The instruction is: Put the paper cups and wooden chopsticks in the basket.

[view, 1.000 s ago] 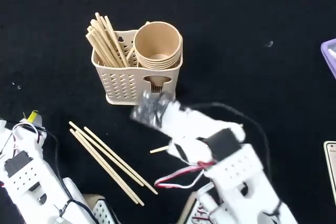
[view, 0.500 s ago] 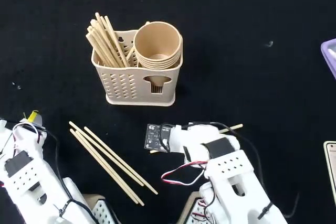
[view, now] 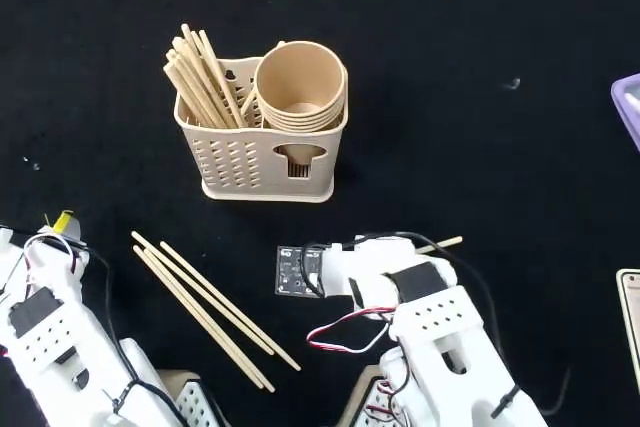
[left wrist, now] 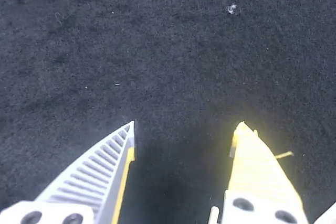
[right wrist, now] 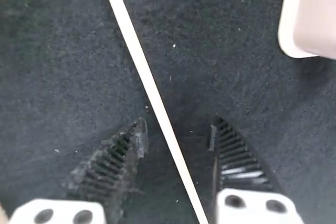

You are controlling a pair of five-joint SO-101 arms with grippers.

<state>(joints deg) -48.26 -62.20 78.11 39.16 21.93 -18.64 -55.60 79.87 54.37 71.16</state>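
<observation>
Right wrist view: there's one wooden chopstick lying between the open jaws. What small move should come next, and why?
Probably close the jaws on it. The jaws of the right arm stand open on either side of the wooden chopstick, which lies on the table, so a squeeze, perhaps after a slight dip, should grip it for the basket.

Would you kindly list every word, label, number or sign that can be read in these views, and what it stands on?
None can be read.
The dark board on the right arm: markings too small to read.
The flat item at the high view's right edge: too small to tell.
The basket and paper cups: no print shows.
</observation>
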